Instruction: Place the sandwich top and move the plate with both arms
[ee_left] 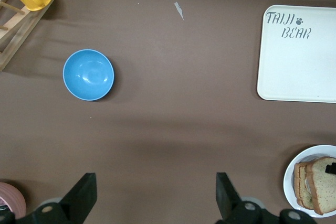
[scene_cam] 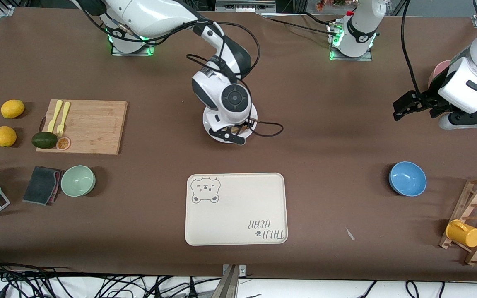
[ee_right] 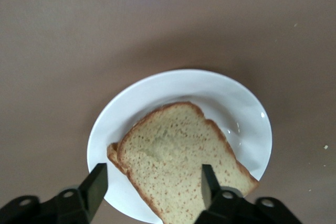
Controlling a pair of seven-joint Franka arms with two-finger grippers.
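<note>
- Right tool (ee_right: pixel 149 184): seen from its wrist camera with fingers spread apart, one on each side of the sandwich top (ee_right: pixel 181 158), gripping nothing. It is positioned directly over the plate (scene_cam: pixel 211 120) at mid-table.
- Sandwich top: a speckled wholegrain slice with a darker crust, lying flat on the plate. An edge of another slice is visible beneath it, slightly offset. What lies between the slices cannot be determined.
- Plate: round and white, resting on the table, farther from the front camera than the cream tray (scene_cam: pixel 235 209), with a bare strip of table between them. In the front view it is largely covered by the right arm's wrist.
- Left tool (ee_left: pixel 155 198): recorded with fingers wide apart and nothing between them. It is held in the air over bare table at the left arm's end, and that arm waits. The plate and the stacked bread are seen at the edge of its wrist view.
- Cream tray: a bear drawing and lettering are printed on it; nothing rests on it.
- Blue bowl (scene_cam: pixel 407 178): set on the table toward the left arm's end, with a wooden rack (scene_cam: pixel 476 217) carrying a yellow cup (scene_cam: pixel 463 233) near it.
- Toward the right arm's end: a wooden cutting board (scene_cam: pixel 93 126) with yellow cutlery (scene_cam: pixel 59 116), an avocado (scene_cam: pixel 44 140) and an orange slice (scene_cam: pixel 63 143) at its edge, two lemons (scene_cam: pixel 13 109) beside it, and a green bowl (scene_cam: pixel 78 180) next to a dark cloth (scene_cam: pixel 42 185).
</note>
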